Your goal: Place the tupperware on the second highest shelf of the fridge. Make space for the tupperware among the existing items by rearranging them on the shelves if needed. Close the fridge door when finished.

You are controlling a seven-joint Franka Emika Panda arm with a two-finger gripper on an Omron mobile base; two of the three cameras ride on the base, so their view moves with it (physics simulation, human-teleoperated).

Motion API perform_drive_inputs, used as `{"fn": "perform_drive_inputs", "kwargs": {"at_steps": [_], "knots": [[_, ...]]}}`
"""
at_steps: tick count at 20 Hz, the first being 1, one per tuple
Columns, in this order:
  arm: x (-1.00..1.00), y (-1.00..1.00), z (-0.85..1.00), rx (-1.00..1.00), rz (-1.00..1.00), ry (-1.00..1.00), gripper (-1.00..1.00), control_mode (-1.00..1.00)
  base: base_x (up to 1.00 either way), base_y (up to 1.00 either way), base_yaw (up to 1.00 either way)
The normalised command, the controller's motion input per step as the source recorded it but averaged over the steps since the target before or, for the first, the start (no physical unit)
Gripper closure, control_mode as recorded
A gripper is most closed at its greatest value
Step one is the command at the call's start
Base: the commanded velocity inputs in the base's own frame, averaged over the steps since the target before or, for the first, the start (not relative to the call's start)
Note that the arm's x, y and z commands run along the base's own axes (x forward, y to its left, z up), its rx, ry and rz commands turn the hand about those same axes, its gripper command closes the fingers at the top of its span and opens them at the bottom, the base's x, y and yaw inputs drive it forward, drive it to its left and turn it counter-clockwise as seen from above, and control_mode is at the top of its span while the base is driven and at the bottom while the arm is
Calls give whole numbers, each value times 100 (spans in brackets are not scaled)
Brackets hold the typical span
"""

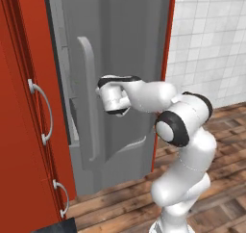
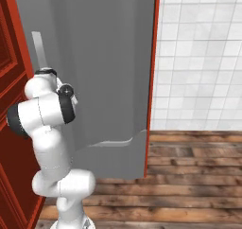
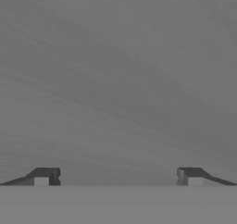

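Nearest the cameras, the white arm (image 1: 185, 145) rises from the wooden floor (image 1: 216, 179) and bends forward at a dark-jointed elbow, its forearm reaching level toward the fridge. At its end the gripper (image 3: 118, 177) faces the fridge door (image 1: 120, 58) at close range: in the hand view the two dark fingertips (image 3: 44, 177) stand far apart at the bottom corners, so the jaws are spread wide and hold nothing. A plain grey panel lies directly ahead of them; whether the tips touch it cannot be settled from this angle. In the left base view the hand sits just beside the long vertical pale handle (image 1: 89, 102), to its right (the wrist hides the jaws themselves there). The fridge door stands partly open, the interior showing through a gap at its left edge. To the left stand the red cabinets (image 1: 19, 131) with two curved pale handles (image 1: 43, 111). Beyond, to the right of the fridge, a white tiled wall (image 2: 198, 57) meets the floor.
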Motion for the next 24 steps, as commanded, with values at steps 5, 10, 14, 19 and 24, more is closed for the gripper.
{"fn": "perform_drive_inputs", "kwargs": {"at_steps": [5, 10, 14, 19, 24], "knots": [[92, 30, 0, -5, -17, 6, -100, -100, 0, 0, 0], [90, 29, -1, -6, -19, 2, -100, -100, 0, 0, 0], [99, 39, -8, -11, -25, 3, -100, -100, 0, 0, 0], [100, 25, -1, -6, -24, 15, -100, -100, 0, 0, 0], [100, 17, 1, -3, -19, 32, -100, -100, 0, 0, 0]]}}
